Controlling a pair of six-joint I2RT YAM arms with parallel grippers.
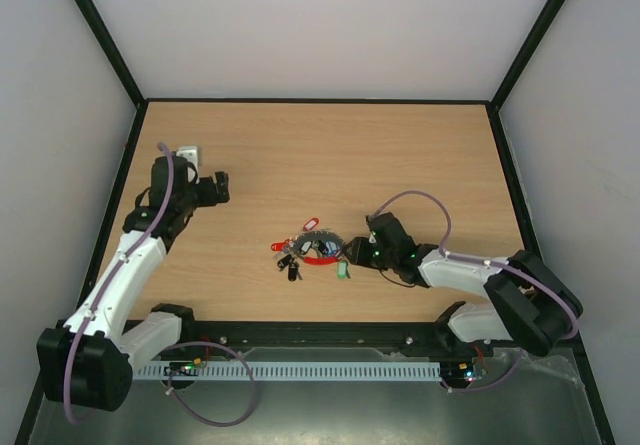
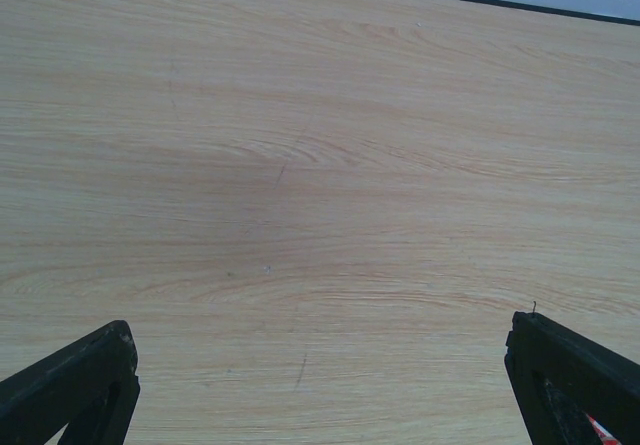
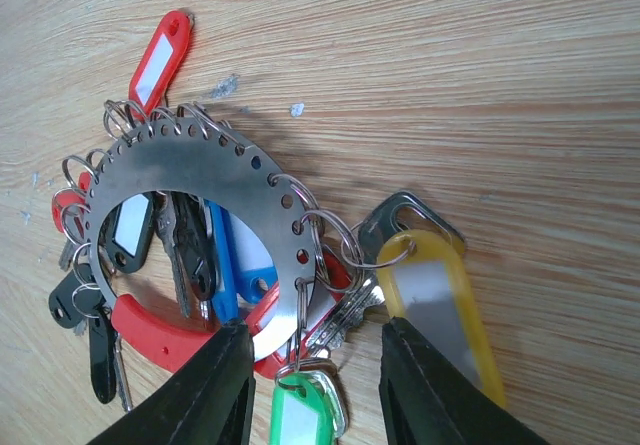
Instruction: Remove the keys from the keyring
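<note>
Partly open, right fingers straddle a green-tagged key by the keyring

No text, number, brand or sign can be read in any of the views. Among the keys, the white label inserts of the red tag, the yellow tag and the green tag show no writing that can be made out.
</note>
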